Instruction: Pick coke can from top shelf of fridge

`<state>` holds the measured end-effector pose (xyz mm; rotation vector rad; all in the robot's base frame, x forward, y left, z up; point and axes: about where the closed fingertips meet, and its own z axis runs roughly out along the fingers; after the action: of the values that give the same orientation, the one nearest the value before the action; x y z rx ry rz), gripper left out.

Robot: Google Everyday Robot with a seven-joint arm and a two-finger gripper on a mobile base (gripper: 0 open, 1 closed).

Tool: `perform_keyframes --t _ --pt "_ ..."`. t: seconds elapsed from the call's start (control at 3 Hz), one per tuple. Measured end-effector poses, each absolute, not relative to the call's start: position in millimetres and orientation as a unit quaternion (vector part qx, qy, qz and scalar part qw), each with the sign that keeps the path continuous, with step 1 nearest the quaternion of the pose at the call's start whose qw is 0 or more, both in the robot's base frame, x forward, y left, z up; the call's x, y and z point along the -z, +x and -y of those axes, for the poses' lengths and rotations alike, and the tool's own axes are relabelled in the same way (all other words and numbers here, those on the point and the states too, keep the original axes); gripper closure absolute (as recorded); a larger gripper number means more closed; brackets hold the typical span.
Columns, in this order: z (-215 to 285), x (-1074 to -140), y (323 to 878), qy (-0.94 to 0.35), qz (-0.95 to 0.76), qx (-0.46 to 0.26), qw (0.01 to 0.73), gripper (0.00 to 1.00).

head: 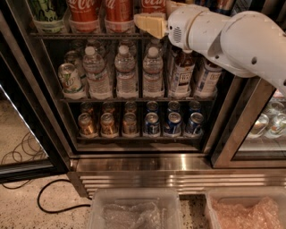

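The fridge (147, 163) stands open in front of me. Its top shelf (89, 34) runs along the top edge of the view and holds red coke cans (84, 12) in a row, with another (118, 11) beside the first. A further coke can (153, 5) stands at the right of the row. My gripper (156, 15) on the white arm (232, 38) is at this rightmost can, at shelf height. How the gripper stands around the can is hidden by the frame's top edge.
A green-and-white can (47, 13) stands left of the coke cans. The middle rack holds water bottles (125, 71). The lower rack holds small gold cans (107, 124) and small blue cans (173, 123). Two clear bins (134, 210) sit on the floor in front. A black cable (49, 201) lies at the left.
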<state>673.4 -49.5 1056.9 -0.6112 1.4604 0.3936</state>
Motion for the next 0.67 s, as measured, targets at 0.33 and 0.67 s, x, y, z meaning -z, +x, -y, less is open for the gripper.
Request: perform_keyframes --t 0.33,0.67 --pt "54.4 -1056.4 677.9 -0.266 -0.654 -0.168 0.688 0.32" --pt "60.0 -1057.0 682.1 -0.254 -0.653 -0.168 0.694 0.33"
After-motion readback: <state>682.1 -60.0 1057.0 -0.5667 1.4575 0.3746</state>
